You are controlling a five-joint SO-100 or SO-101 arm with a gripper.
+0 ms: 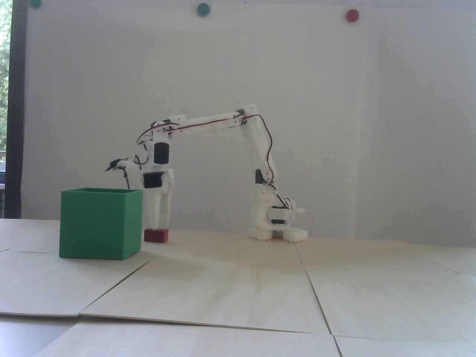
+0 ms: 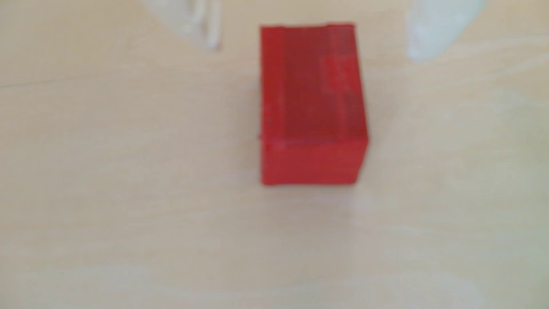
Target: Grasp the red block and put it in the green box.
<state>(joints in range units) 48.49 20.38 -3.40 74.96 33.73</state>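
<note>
The red block (image 1: 156, 235) lies on the pale wooden table, just right of the green box (image 1: 100, 227) in the fixed view. My white gripper (image 1: 159, 224) points straight down with its fingertips just above the block's top. In the wrist view the red block (image 2: 312, 104) fills the upper middle, blurred. The two white fingers enter from the top edge, one left of the block (image 2: 211, 29) and one right of it (image 2: 430, 32), both apart from its sides. The gripper (image 2: 315, 49) is open and holds nothing. The green box stands open-topped; its inside is hidden.
The arm's base (image 1: 277, 228) stands at the back right of the block. Seams (image 1: 312, 286) divide the wooden table panels. A green dot (image 1: 203, 9) and a red dot (image 1: 352, 15) sit on the white wall behind.
</note>
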